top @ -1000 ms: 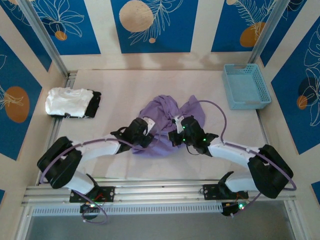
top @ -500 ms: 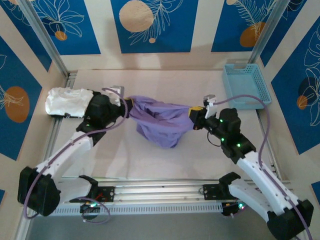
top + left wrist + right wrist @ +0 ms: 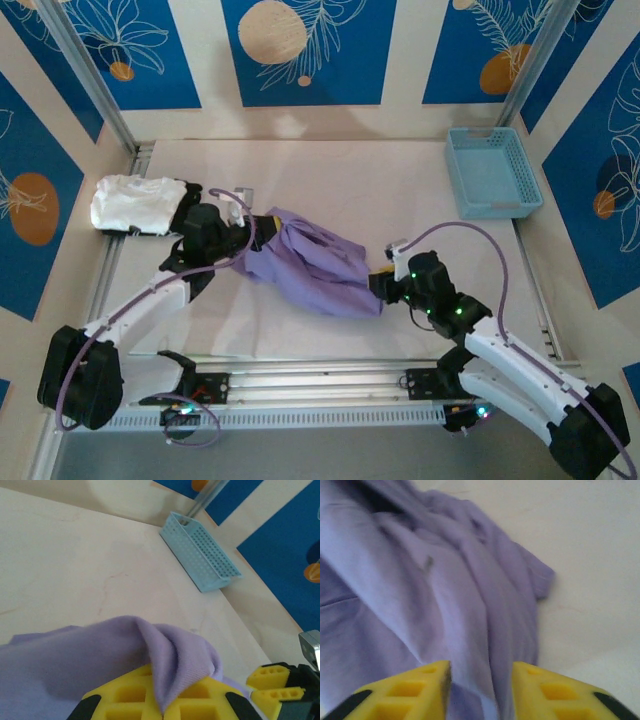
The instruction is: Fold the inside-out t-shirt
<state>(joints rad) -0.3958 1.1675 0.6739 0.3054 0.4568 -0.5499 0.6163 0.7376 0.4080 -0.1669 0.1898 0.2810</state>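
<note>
Pale table [image 3: 400, 180], blue-patterned walls [image 3: 300, 50]; left pincer [image 3: 258, 222] clenched on lavender t-shirt [image 3: 315, 265] mid-table, right pincer [image 3: 382, 286] released

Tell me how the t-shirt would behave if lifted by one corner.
Likely floppy: the t-shirt lies in soft wrinkles and drapes over the left gripper pinching it. Probably light: that small pinch holds a raised fold. Unlikely to slip, since the knit looks matte.
</note>
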